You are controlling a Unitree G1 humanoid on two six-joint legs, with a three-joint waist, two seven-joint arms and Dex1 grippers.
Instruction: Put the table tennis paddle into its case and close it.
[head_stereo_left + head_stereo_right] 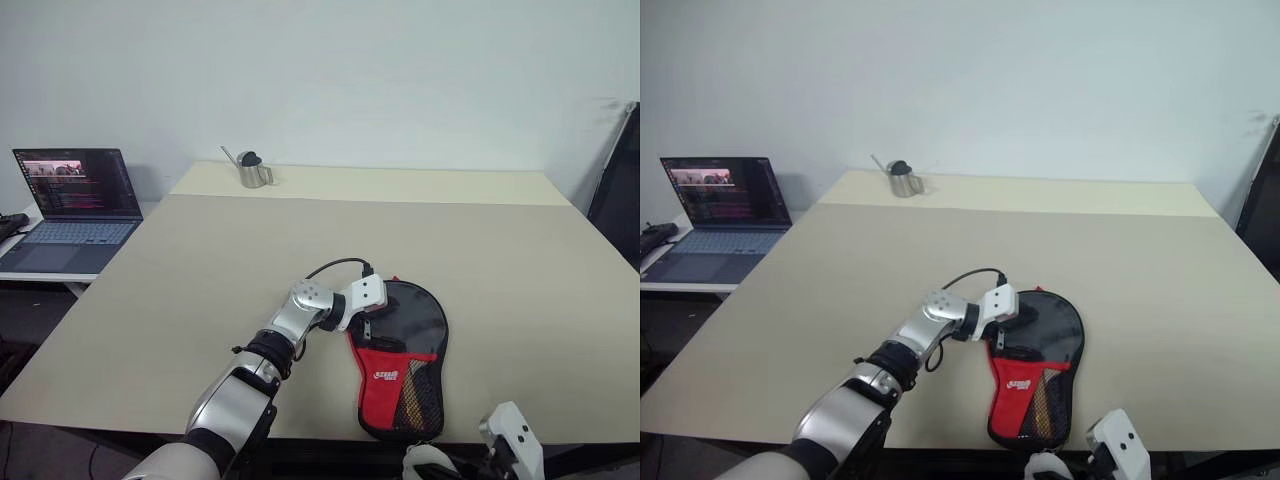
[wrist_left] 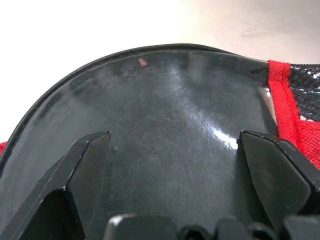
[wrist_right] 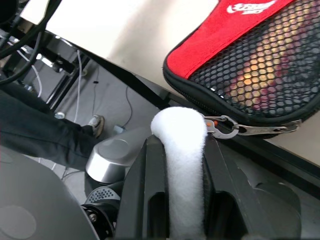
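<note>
The case (image 1: 405, 372), black with a red panel and black mesh, lies flat near the table's front edge. Its round end holds a glossy black face (image 2: 170, 100), which looks like the table tennis paddle's. A wood-coloured shape shows through the mesh (image 3: 260, 70). My left gripper (image 2: 175, 140) is open, with its fingers spread low over that black face at the case's far left side (image 1: 385, 305). Below the table edge, my right gripper (image 3: 180, 145) is shut on a white fuzzy strap (image 3: 182, 130). A small clip (image 3: 220, 125) joins the strap to the zipper pull (image 3: 260, 130) at the case's near end.
An open laptop (image 1: 75, 205) sits on a side table at the left. A small metal jug (image 1: 252, 170) stands at the back of the beige table (image 1: 200, 270). A dark panel (image 1: 622, 190) stands at the right. Under the table are a person's leg and shoe (image 3: 95, 122) and cables.
</note>
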